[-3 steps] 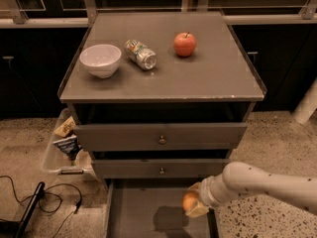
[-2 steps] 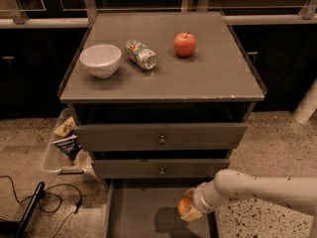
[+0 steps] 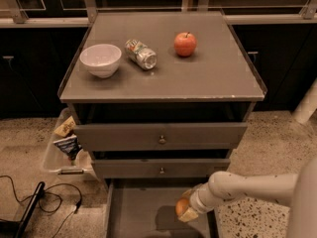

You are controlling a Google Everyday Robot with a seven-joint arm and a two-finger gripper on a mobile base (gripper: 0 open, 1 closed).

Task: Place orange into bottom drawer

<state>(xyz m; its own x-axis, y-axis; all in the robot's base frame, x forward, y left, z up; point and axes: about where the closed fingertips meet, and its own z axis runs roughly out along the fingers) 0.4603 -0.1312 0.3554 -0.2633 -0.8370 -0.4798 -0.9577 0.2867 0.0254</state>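
Observation:
The orange [image 3: 181,207] is a small round orange fruit held in my gripper [image 3: 184,208], just above the right part of the bottom drawer [image 3: 133,212]. That drawer is pulled out, a wide shallow grey tray with a bare floor. My white arm [image 3: 247,186] reaches in from the lower right. The gripper is shut on the orange, and a shadow lies on the drawer floor below it.
On the cabinet top stand a white bowl [image 3: 100,59], a lying can [image 3: 140,53] and a red apple [image 3: 184,44]. Two knobbed drawers [image 3: 161,135] sit slightly open above. A clear bin of snack packets [image 3: 64,145] and black cables [image 3: 44,202] lie at left.
My gripper with the orange has moved left and a little lower over the bottom drawer. Nothing else has moved.

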